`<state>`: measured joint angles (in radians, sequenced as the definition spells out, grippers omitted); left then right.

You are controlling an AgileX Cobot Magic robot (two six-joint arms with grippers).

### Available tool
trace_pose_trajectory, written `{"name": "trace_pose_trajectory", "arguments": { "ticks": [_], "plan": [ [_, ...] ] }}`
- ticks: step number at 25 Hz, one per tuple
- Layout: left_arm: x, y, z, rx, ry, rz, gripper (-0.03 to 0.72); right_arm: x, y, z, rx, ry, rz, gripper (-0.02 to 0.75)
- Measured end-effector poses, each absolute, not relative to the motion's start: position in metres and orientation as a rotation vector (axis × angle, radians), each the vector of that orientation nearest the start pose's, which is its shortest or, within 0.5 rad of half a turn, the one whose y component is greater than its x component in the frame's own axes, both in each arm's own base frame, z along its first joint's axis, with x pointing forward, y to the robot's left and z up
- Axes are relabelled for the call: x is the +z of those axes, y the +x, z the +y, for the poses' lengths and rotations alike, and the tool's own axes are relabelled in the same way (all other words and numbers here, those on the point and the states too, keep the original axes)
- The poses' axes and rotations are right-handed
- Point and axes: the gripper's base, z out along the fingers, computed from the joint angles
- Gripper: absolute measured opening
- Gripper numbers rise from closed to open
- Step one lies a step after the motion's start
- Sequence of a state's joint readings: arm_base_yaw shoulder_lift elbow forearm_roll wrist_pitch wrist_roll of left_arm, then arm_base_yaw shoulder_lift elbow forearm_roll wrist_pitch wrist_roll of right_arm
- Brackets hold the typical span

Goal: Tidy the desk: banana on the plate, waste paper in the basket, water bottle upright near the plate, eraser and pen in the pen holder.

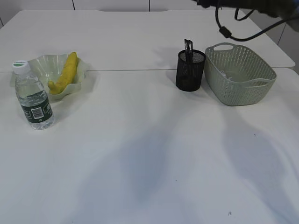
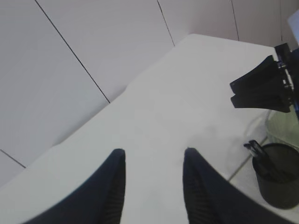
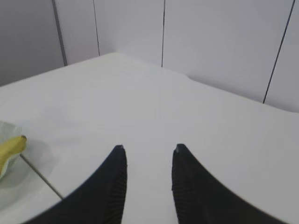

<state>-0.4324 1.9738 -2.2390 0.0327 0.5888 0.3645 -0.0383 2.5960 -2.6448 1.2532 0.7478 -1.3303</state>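
Note:
A yellow banana lies in the pale green plate at the left. A water bottle stands upright just in front of the plate. A black mesh pen holder holds a dark pen; the eraser is not visible. The grey-green basket stands right of it, with something pale inside. My left gripper is open and empty, high above the far table. My right gripper is open and empty, also raised. The banana's tip shows in the right wrist view.
The right arm's dark body and cables hang at the top right of the exterior view. The left wrist view shows the pen holder and the other gripper. A seam crosses the white table.

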Motion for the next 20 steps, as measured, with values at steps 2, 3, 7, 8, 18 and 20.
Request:
{"name": "trace_pose_trajectory", "arguments": {
  "ticks": [2,3,7,8,18,20],
  "plan": [
    [0.458,0.424,-0.188,-0.004,0.686,1.622,0.194,0.309,0.569,0.033,0.434,-0.615,1.553,0.203],
    [0.46,0.424,-0.185,-0.001,0.67,1.605,0.149,0.326,0.563,0.031,0.421,-0.62,1.53,0.165],
    [0.492,0.415,-0.151,0.011,0.55,1.539,0.001,0.405,0.526,0.019,0.339,-0.638,1.451,0.018],
    [0.505,0.408,-0.138,0.022,0.515,1.515,-0.008,0.423,0.516,0.016,0.323,-0.632,1.439,-0.003],
    [0.633,0.263,-0.041,0.198,0.297,1.215,-0.024,0.6,0.351,0.007,0.041,-0.616,1.224,-0.01],
    [0.645,0.228,-0.031,0.248,0.286,1.218,-0.024,0.616,0.324,0.01,0.052,-0.604,1.223,-0.01]
  ]
}}
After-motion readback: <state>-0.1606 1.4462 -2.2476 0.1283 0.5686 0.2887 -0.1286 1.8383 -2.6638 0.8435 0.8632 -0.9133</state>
